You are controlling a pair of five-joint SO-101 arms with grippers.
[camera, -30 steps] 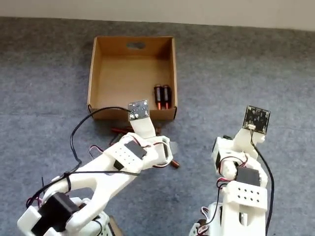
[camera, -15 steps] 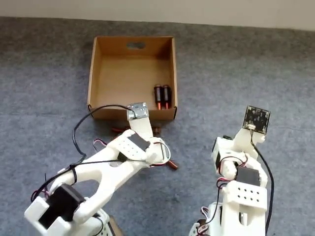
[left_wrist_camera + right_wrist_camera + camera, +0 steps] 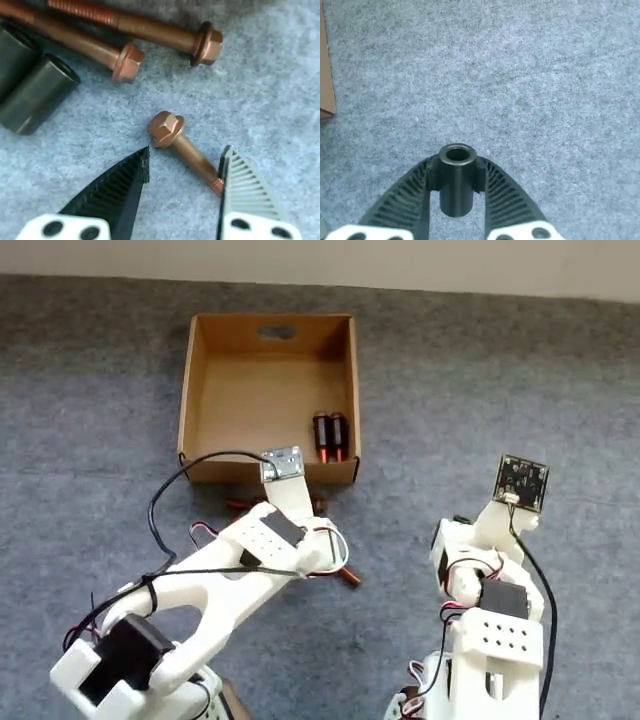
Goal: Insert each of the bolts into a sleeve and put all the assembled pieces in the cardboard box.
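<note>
Left pincer (image 3: 186,150) apart astride skewed short copper hex-head bolt (image 3: 190,155), which could pivot free on closing; right pincer (image 3: 456,167) clamps dark cylindrical sleeve (image 3: 456,184).

You have three copper-coloured hex-head bolts (image 3: 172,132), three dark cylindrical metal sleeves (image 3: 37,95), two assembled bolt-and-sleeve pieces (image 3: 331,436) and one brown cardboard box (image 3: 250,400).

On my left wrist feed I see copper-orange bolts (image 3: 172,131) beside loose sleeves (image 3: 37,95) of dark olive-black. The left gripper (image 3: 185,150) has one black ribbed finger and one pale grey ribbed finger. The right gripper (image 3: 455,167) is black and ribbed on both fingers, white at its base, around a matte black sleeve (image 3: 456,200). The carpet (image 3: 500,370) is mottled grey, the cardboard box (image 3: 200,390) plain tan, the arms (image 3: 230,585) white.
</note>
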